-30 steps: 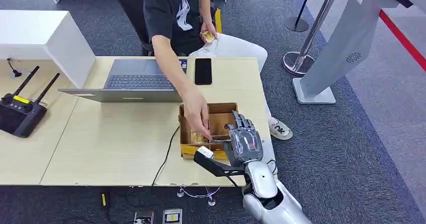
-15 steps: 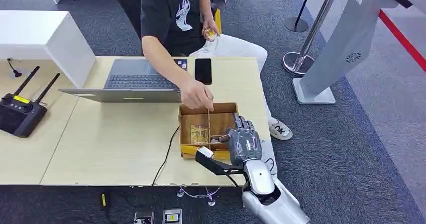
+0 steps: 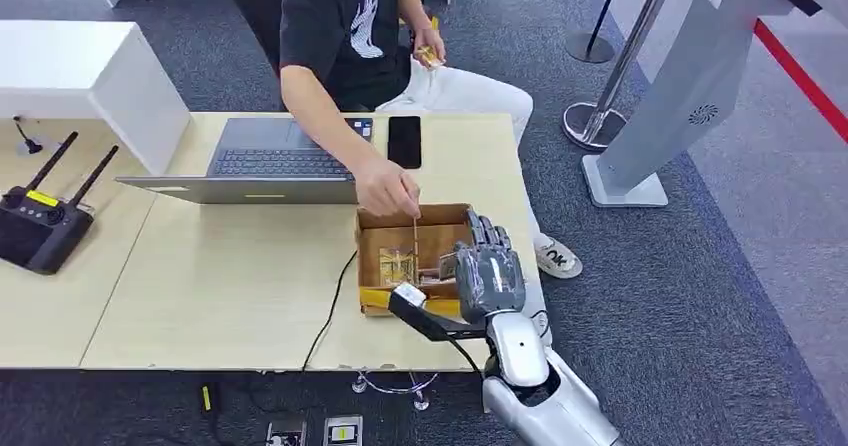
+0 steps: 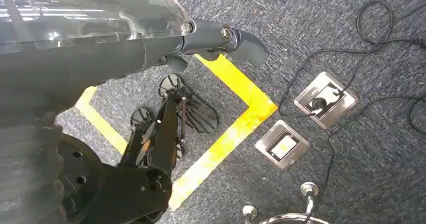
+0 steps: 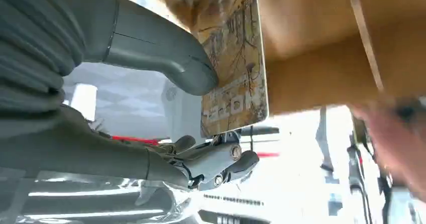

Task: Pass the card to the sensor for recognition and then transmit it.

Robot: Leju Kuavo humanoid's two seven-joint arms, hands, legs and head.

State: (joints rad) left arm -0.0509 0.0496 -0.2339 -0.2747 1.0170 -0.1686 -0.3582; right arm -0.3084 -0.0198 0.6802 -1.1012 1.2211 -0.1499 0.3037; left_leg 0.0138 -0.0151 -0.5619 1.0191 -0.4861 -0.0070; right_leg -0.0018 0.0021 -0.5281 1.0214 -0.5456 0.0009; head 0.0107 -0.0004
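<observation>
In the right wrist view a card [image 5: 233, 58] with a yellow-brown picture stands close before a cardboard wall, pinched by my right hand [image 5: 150, 48], whose thick thumb presses on its face. From the head view my right hand [image 3: 488, 274] hovers over the right part of a partitioned cardboard box [image 3: 372, 228] near the table's front edge. A similar card [image 3: 398, 264] lies in the box's left compartment. A person's hand [image 3: 388, 188] hovers at the box's far rim. My left hand [image 4: 221, 35] hangs over the carpet with nothing in it.
An open laptop [image 3: 270, 161] and a black phone [image 3: 404, 141] lie on the wooden table [image 3: 220, 286] beyond the box. A black controller [image 3: 40, 228] sits at the left. A cable [image 3: 335, 306] runs off the front edge. A grey kiosk [image 3: 690, 86] stands on the right.
The person's hand has lifted out of the box's left compartment and drawn back to its far rim. My right hand has edged slightly forward over the box.
</observation>
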